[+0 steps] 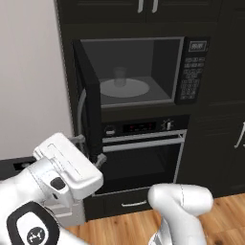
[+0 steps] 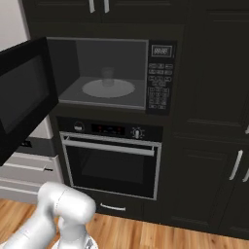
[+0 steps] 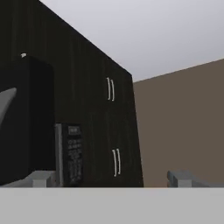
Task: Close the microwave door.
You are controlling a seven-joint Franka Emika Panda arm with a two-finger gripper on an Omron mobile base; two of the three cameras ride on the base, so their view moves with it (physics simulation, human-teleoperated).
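The microwave (image 1: 139, 72) is a black built-in box with a grey interior, a round turntable (image 1: 124, 87) and a keypad (image 1: 191, 72) on its right. The microwave door (image 1: 91, 110) stands wide open, swung out to the left and seen nearly edge-on, with its curved grey handle (image 1: 80, 107) on the outer side. From the right base view the door (image 2: 24, 97) juts toward the camera. My gripper (image 1: 90, 150) is open just below the door's lower outer corner, the edge off at its left finger's side. In the hand view the gripper (image 3: 112, 178) holds nothing, and the door (image 3: 26, 122) rises at left.
A clear glass (image 2: 107, 76) stands on the turntable. Below the microwave is a black oven (image 2: 112, 160) with a horizontal silver bar handle. Tall dark cabinets (image 2: 214, 121) stand to the right, light drawers (image 2: 29, 170) and a wall to the left. The floor is wood.
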